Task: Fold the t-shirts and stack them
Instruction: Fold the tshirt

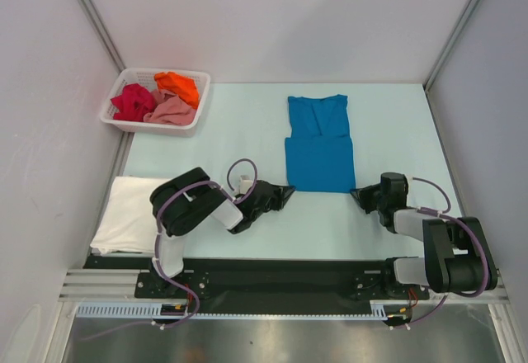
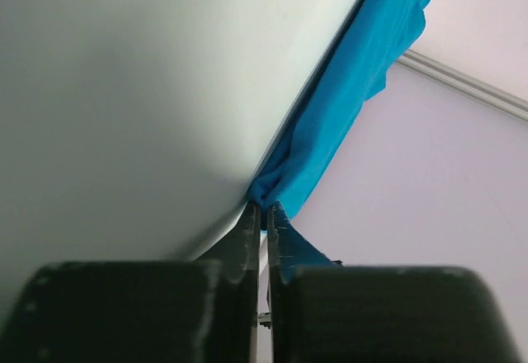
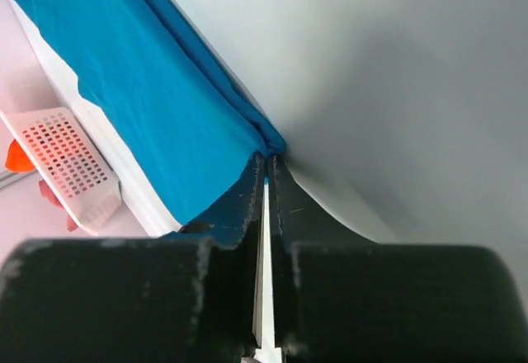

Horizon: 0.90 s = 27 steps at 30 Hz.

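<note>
The bright blue t-shirt [image 1: 318, 144] lies flat mid-table, sleeves folded in, collar at the far end. My left gripper [image 1: 289, 190] is shut on its near left corner; the left wrist view shows blue cloth [image 2: 346, 91] bunched between the tips of that gripper [image 2: 264, 214]. My right gripper [image 1: 356, 191] is shut on the near right corner, and the blue shirt [image 3: 148, 74] is pinched in the same gripper [image 3: 266, 161] in the right wrist view. A folded white t-shirt [image 1: 128, 213] rests at the near left. Crimson [image 1: 132, 101], orange [image 1: 178, 85] and dusty pink [image 1: 171, 111] shirts sit crumpled in the basket.
The white slotted basket [image 1: 114, 103] stands at the far left corner of the table and also shows in the right wrist view as the basket [image 3: 66, 165]. Grey walls close in the table on the left, right and far sides.
</note>
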Tool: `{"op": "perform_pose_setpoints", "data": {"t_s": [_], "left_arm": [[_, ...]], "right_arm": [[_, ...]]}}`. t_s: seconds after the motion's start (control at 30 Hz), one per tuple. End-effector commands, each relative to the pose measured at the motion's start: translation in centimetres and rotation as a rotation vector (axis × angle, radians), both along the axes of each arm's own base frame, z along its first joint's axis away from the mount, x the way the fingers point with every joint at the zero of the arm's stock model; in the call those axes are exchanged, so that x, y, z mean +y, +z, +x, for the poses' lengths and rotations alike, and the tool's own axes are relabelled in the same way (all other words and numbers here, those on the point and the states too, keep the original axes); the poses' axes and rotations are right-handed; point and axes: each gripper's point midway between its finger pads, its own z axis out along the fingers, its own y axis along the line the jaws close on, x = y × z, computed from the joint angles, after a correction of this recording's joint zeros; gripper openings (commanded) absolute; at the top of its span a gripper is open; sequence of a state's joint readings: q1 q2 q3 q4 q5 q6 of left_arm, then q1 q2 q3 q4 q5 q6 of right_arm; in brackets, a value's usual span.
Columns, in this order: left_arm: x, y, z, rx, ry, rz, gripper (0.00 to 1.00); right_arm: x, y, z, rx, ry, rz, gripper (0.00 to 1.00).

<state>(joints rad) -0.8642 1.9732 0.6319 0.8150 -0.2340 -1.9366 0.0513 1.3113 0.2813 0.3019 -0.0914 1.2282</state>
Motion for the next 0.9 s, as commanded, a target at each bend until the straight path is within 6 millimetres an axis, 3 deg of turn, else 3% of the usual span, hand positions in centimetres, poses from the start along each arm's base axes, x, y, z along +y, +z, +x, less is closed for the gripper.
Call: {"op": "perform_pose_setpoints", "data": {"t_s": [0.0, 0.2, 0.3, 0.33, 0.4, 0.47, 0.5, 0.57, 0.63, 0.7, 0.73, 0.8, 0.87], "left_arm": [[1.8, -3.1, -0.3, 0.091, 0.012, 0.041, 0.00], [1.6, -1.3, -1.7, 0.042, -0.056, 0.074, 0.00], [1.5, -0.2, -3.5, 0.028, -0.081, 0.067, 0.00], [1.6, 0.3, -4.5, 0.028, -0.096, 0.066, 0.01], [1.4, 0.7, -5.5, 0.035, -0.111, 0.061, 0.00], [1.0, 1.6, -7.3, 0.027, -0.137, 0.052, 0.00], [0.9, 2.1, -7.9, 0.019, -0.143, 0.049, 0.00], [1.0, 2.9, -9.8, 0.018, -0.152, 0.032, 0.00], [1.0, 3.1, -11.5, 0.024, -0.173, 0.032, 0.00], [0.8, 4.5, -12.1, -0.016, -0.220, 0.050, 0.00], [1.2, 3.9, -12.7, -0.006, -0.251, 0.106, 0.00], [0.9, 5.8, -12.9, -0.049, -0.274, 0.116, 0.00], [1.5, 6.2, -13.4, -0.057, -0.271, 0.151, 0.00]], "right_arm": [[-0.5, -1.3, -0.7, 0.047, -0.007, -0.033, 0.00], [-0.1, 0.1, -2.4, 0.025, 0.056, -0.047, 0.00], [-0.5, 1.8, -3.9, -0.003, 0.064, -0.073, 0.00], [-0.7, 1.1, -5.4, 0.053, 0.072, -0.091, 0.00], [-0.8, 3.1, -5.9, -0.016, 0.070, -0.097, 0.00], [-0.8, 3.1, -7.6, 0.015, 0.077, -0.098, 0.00], [-0.8, 4.5, -7.7, -0.038, 0.078, -0.097, 0.00], [-0.6, 4.4, -9.3, -0.010, 0.094, -0.095, 0.00], [-0.4, 6.0, -10.0, -0.060, 0.103, -0.093, 0.00], [-0.2, 5.7, -11.5, -0.018, 0.125, -0.098, 0.00], [0.0, 6.3, -12.0, -0.032, 0.134, -0.095, 0.00], [-0.1, 7.4, -12.4, -0.061, 0.126, -0.091, 0.00], [-0.4, 9.1, -12.8, -0.105, 0.112, -0.100, 0.00]]}}
